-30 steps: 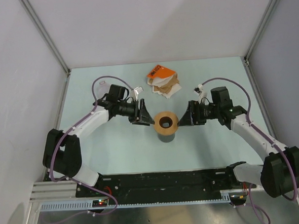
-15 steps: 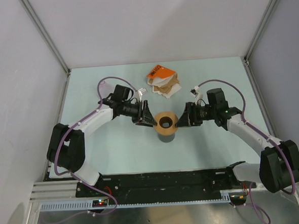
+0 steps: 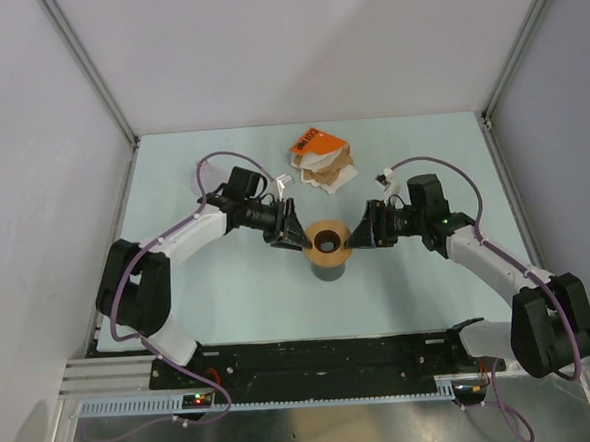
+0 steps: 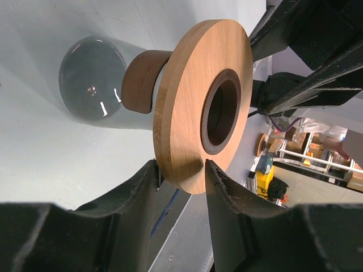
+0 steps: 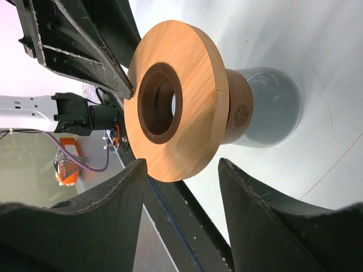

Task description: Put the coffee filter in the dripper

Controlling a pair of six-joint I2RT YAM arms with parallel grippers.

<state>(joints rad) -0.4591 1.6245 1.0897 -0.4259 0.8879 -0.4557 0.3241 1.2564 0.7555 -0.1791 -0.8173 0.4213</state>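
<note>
I edge left end effector and right end effector closer astride the wooden ring, both parted, empty; real task still ahead.

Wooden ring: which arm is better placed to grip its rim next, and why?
Probably the left. The left gripper has the rim of the wooden ring close between its open fingers; the right gripper straddles it too, but with wider gaps.
</note>
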